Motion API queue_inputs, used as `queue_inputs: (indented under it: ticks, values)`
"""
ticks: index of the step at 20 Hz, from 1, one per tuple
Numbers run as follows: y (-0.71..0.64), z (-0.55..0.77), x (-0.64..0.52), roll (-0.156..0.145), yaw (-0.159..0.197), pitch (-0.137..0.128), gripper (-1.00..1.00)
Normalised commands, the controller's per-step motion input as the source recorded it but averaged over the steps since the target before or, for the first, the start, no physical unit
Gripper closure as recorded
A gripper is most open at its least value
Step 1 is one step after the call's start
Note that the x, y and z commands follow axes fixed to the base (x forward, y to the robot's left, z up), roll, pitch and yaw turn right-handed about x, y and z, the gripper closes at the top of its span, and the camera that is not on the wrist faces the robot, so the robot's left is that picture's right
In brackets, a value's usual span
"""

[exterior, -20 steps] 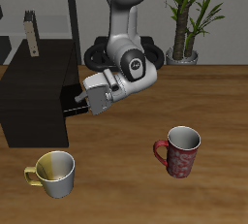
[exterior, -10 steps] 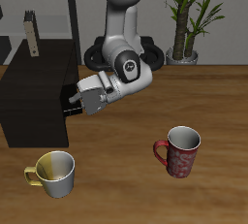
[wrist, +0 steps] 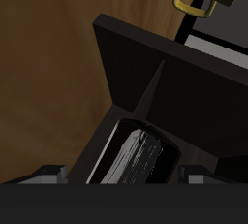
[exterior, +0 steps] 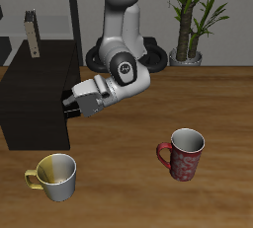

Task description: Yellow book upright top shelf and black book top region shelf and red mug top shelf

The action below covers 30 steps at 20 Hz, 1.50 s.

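One of three placements looks done. The yellow book stands upright on the flat top of the shelf, towards its back edge.

Second placement looks to be in hand. The end effector is turned sideways, level with the shelf's side wall, and has its fingers open around the black book. In the wrist view a dark, glossy body lies between the open fingers with space beside it, so I judge it not to be gripped. The black book sits partly inside the shelf's open compartment, below the level of the top. Contact with the wall cannot be settled, since it is black on black. It is already in the top region.

Third placement is not started. The red mug stands upright on the surface, well apart from the shelf and nearer the front edge.

Left to do:
- Slide the black book the rest of the way into the shelf's compartment and leave it there.
- Then fetch the red mug.

Surroundings: a yellow mug stands near the front edge, in front of the shelf and below the arm. A potted plant stands at the back, clear of the work.

In the way:
- The yellow book already on top must not be knocked over.
- The yellow mug is a risk only if the arm dips.
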Motion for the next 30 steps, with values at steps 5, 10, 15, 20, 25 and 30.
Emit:
queue_inputs:
  ticks: [5,10,15,20,25,30]
  values:
    - [-0.02,-0.07,0.01,0.005,-0.003,0.014,-1.00]
    - [0.19,0.08,0.01,0.108,-0.022,-0.029,-1.00]
    - [0.23,0.16,0.04,0.110,-0.013,-0.061,-1.00]
    - [0.29,0.20,-0.03,0.112,-0.041,-0.037,-1.00]
    - [0.51,0.31,0.14,0.253,-0.035,-0.080,-1.00]
    - [0.52,0.18,0.16,0.289,-0.028,-0.052,-1.00]
